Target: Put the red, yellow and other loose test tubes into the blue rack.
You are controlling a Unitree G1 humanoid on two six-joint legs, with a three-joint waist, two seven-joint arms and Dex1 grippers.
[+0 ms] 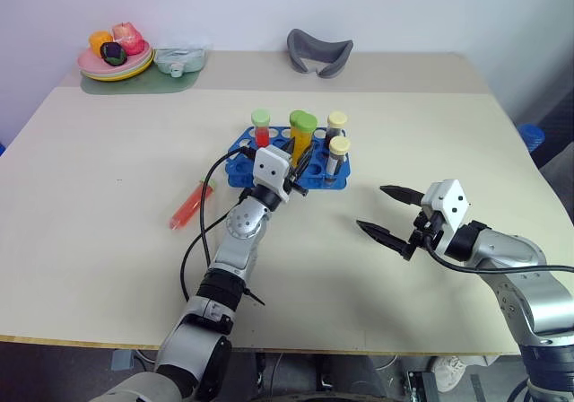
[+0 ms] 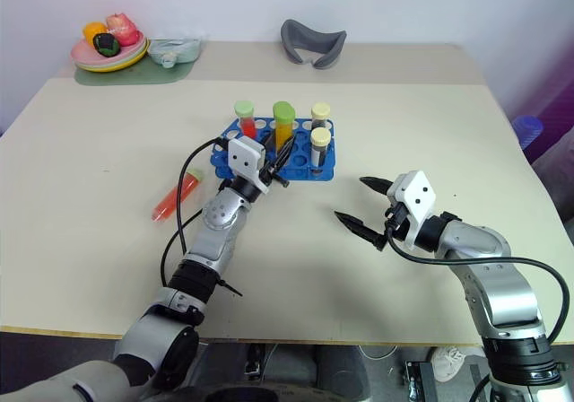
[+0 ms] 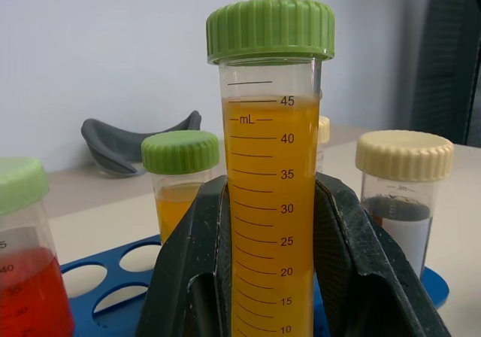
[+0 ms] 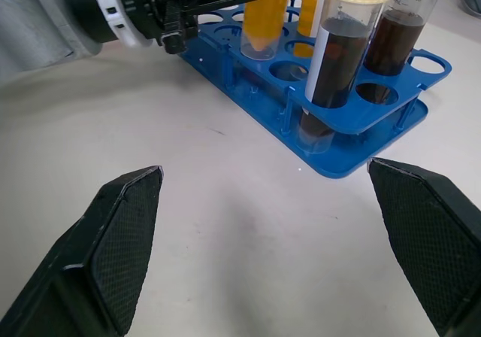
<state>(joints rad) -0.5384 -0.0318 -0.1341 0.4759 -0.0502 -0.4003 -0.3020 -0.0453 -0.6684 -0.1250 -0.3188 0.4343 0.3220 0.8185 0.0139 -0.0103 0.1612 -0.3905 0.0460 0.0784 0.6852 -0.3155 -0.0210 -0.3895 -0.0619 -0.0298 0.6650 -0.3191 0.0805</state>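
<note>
Head views: my left gripper (image 1: 300,164) has its jaws clamped on the yellow tube (image 1: 302,137), held upright at the blue rack (image 1: 240,164) — my guess is I'm seating it in a hole. To do it well I'd keep it plumb, lower it slowly, and let go only once it rests on the rack's floor.
Head views, loose tube: a red tube (image 1: 190,205) lies flat on the worktop (image 1: 117,240), well apart from both jaws, out beyond my left arm. It is next, I'd say.
Head views, right: my right gripper (image 2: 368,209) hangs with jaws wide and empty, near the rack's end but apart from it.
Left wrist view: the yellow tube (image 3: 270,186) stands between my two jaws, green cap well above them; other capped tubes stand behind.
Right wrist view: the blue rack (image 4: 353,138) lies ahead of my spread jaws — two dark tubes (image 4: 338,51) nearest, nothing between them.
</note>
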